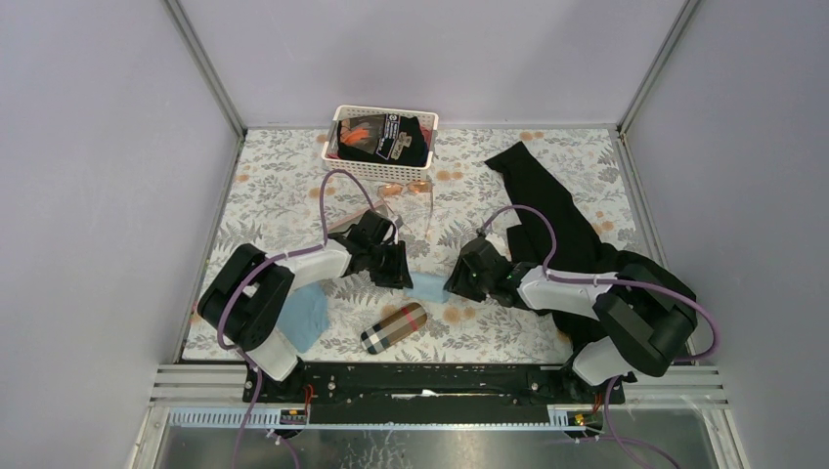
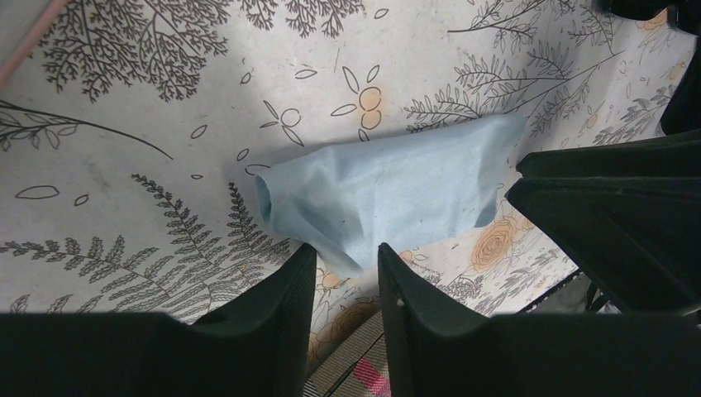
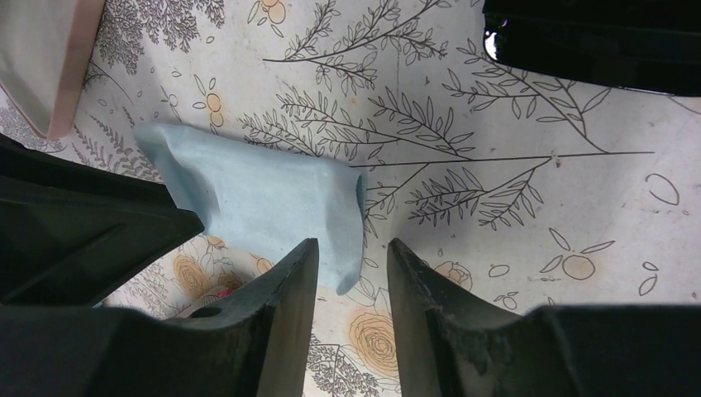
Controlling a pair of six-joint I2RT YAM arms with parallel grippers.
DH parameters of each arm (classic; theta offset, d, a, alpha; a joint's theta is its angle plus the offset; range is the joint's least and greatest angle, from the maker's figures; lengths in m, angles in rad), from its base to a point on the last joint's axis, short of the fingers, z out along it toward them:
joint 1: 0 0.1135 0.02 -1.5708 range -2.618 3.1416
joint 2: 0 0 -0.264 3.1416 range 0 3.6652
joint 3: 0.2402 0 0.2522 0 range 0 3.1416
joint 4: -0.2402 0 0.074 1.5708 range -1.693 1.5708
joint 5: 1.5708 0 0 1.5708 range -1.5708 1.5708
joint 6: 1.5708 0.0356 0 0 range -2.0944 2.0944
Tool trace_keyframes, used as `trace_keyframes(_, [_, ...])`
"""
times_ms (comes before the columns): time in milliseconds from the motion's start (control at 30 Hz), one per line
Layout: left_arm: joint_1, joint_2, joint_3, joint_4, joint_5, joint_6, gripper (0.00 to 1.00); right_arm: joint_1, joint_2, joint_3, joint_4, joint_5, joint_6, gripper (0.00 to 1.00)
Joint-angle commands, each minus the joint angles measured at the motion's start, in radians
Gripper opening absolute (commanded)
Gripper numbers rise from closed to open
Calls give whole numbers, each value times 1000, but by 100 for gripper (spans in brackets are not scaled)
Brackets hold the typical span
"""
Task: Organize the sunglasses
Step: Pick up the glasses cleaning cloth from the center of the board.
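The wire-framed sunglasses (image 1: 405,188) with orange-pink lenses lie in front of the white basket (image 1: 383,168), well behind both arms. My left gripper (image 1: 400,277) (image 2: 347,251) and right gripper (image 1: 453,284) (image 3: 350,246) face each other low over a small light-blue cloth (image 1: 428,286) (image 2: 388,192) (image 3: 260,203). Each stands open with a narrow gap. A corner of the cloth lies at each pair of fingertips, not pinched. The right gripper's black fingers (image 2: 612,217) show in the left wrist view, and the left gripper's fingers (image 3: 78,223) show in the right wrist view.
A plaid case (image 1: 393,327) (image 2: 368,372) lies near the front edge. A second blue cloth (image 1: 306,315) sits by the left arm's base. A black garment (image 1: 552,220) is spread at the right. A pink case (image 3: 41,62) and a glossy black object (image 3: 595,41) edge the right wrist view.
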State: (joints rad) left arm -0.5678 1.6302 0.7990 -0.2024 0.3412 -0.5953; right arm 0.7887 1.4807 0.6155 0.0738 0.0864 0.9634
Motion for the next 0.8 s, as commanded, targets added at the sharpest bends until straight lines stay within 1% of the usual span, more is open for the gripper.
trace_keyframes(0, [-9, 40, -14, -49, -28, 32, 37, -2, 31, -6, 6, -5, -2, 43])
trace_keyframes(33, [-9, 38, -13, -49, -31, 32, 36, -2, 40, -2, 7, -10, -5, 42])
trace_keyframes(167, [-9, 36, -8, -53, -34, 34, 28, -3, 75, 3, 29, -42, 3, 39])
trace_keyframes(233, [-9, 34, -7, -54, -34, 35, 20, -2, 91, 4, 40, -55, 10, 38])
trace_keyframes(300, [-9, 33, -3, -55, -32, 36, 15, -2, 102, 8, 44, -59, 14, 37])
trace_keyframes(400, [-9, 34, 4, -54, -26, 38, 0, -2, 123, 22, 46, -62, 15, 33])
trace_keyframes(533, [-8, 34, 17, -59, -21, 45, 0, -2, 143, 42, 41, -54, 9, 22])
trace_keyframes(567, [-8, 33, 20, -62, -21, 48, 0, -2, 145, 49, 37, -52, 7, 18])
trace_keyframes(633, [-9, 28, 28, -69, -18, 52, 0, -2, 144, 64, 32, -48, -4, 2])
trace_keyframes(667, [-9, 22, 30, -75, -17, 53, 0, -2, 141, 75, 25, -44, -13, 0])
trace_keyframes(767, [-9, -10, 34, -88, -17, 49, 0, -2, 127, 112, 4, -35, -48, 0])
